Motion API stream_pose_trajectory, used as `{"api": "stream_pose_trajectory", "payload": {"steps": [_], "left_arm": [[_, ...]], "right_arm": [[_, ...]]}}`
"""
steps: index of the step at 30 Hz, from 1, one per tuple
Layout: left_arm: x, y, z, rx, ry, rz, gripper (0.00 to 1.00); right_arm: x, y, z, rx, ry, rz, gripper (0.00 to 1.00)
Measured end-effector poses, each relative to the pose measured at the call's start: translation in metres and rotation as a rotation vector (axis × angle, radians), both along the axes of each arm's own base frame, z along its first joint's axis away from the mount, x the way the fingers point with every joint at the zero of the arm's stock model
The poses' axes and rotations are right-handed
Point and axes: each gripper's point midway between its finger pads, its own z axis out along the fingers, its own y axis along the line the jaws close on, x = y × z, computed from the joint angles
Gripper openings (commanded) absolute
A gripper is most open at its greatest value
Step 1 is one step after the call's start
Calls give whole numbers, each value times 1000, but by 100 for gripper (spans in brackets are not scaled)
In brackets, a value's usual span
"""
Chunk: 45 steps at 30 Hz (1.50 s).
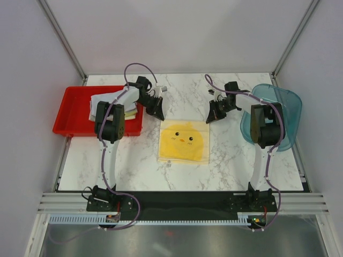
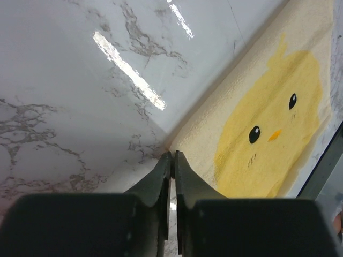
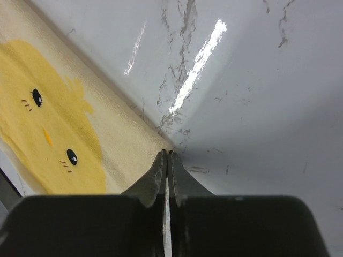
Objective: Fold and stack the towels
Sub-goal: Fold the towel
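A pale yellow towel (image 1: 184,140) with a chick face lies flat in the middle of the marble table. My left gripper (image 1: 159,114) is down at its far left corner and my right gripper (image 1: 209,119) at its far right corner. In the left wrist view the left gripper (image 2: 172,154) has its tips pressed together right on the corner of the towel (image 2: 268,134). The right gripper (image 3: 166,152) is likewise closed on the corner of the towel (image 3: 53,134). More towels (image 1: 102,104), white and pale, lie piled in the red tray.
The red tray (image 1: 61,120) sits at the table's left edge, partly behind my left arm. A translucent teal basket (image 1: 284,115) stands at the right edge behind my right arm. Grey walls close in the back and both sides.
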Motion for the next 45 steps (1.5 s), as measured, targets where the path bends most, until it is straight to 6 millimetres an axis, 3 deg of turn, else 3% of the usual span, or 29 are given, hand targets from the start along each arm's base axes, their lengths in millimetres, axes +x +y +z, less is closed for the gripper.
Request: {"api": "stream_pose_trajectory", "payload": {"steps": [12, 17, 21, 26, 30, 37, 45], "left_arm": [[4, 0, -4, 2, -1, -2, 2], [9, -2, -2, -5, -25, 7, 2], [14, -4, 11, -18, -75, 36, 2], [18, -8, 42, -30, -189, 58, 2], [15, -8, 61, -28, -269, 74, 2], [7, -5, 67, -5, -324, 86, 2], [-16, -13, 83, 12, -381, 65, 2]], "right_arm": [[3, -1, -3, -10, -3, -9, 0], [13, -4, 2, -28, -47, -31, 0], [22, -6, 23, -37, -140, -57, 0], [34, -6, 55, -39, -289, -75, 0], [28, -6, 64, -52, -368, -84, 0], [16, -8, 72, -67, -462, -110, 0], [9, -10, 103, -55, -589, -127, 0]]}}
